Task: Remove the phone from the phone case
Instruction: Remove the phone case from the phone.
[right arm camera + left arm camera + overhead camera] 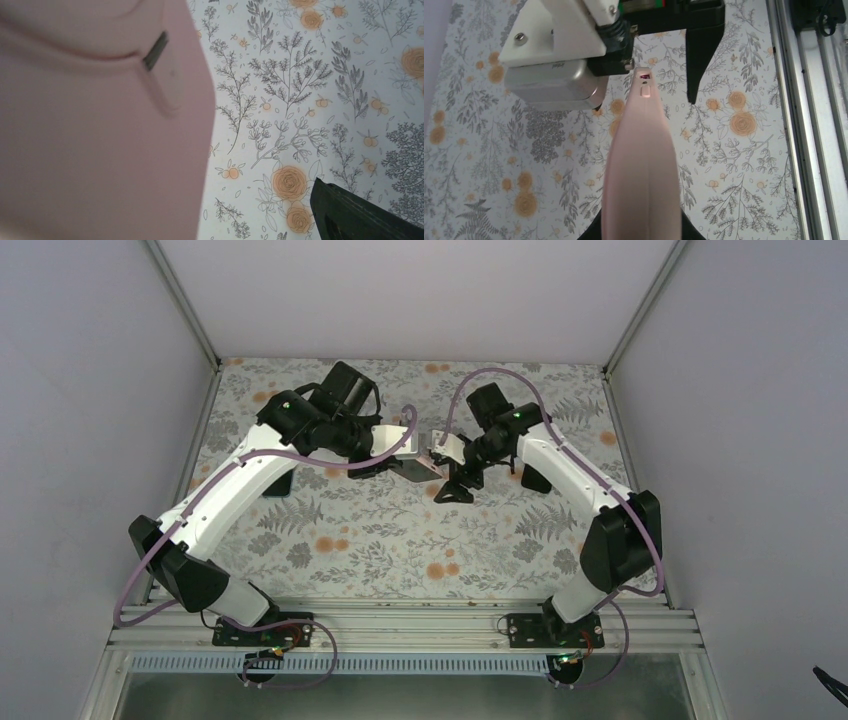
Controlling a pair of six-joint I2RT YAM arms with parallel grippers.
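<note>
Risk notes, case held in mid-air: the left end effector [405, 465] is clamping the phone case [641, 165] by its near end, fingers closed on it, and is holding it clear above the floral surface [400, 550]. The case is pointing away toward the other arm, its far end with the small cutout lying just beside the right end effector [455, 480], whose jaws are standing wide apart and gripping nothing. The phone is showing its dark grey face in the top view, framed by the case's pink edge; a dark sliver [156, 50] is peeking through a slot in the pink side wall, so I am seeing it seated inside. Hazards as I am reading them: the case is looking thin and soft, and a pinch at one end only is leaving it free to flex or swivel once the right arm pushes or pulls; if the right jaws close over rim and phone together, a pull is likely to drag the whole case out of the left grip instead of parting the two; if the phone pops loose suddenly it is going to drop to the surface, since nothing is supporting it underneath; the right wrist view is filling with blurred pink, so fine alignment is hard to judge and a finger may jab the case end.
</note>
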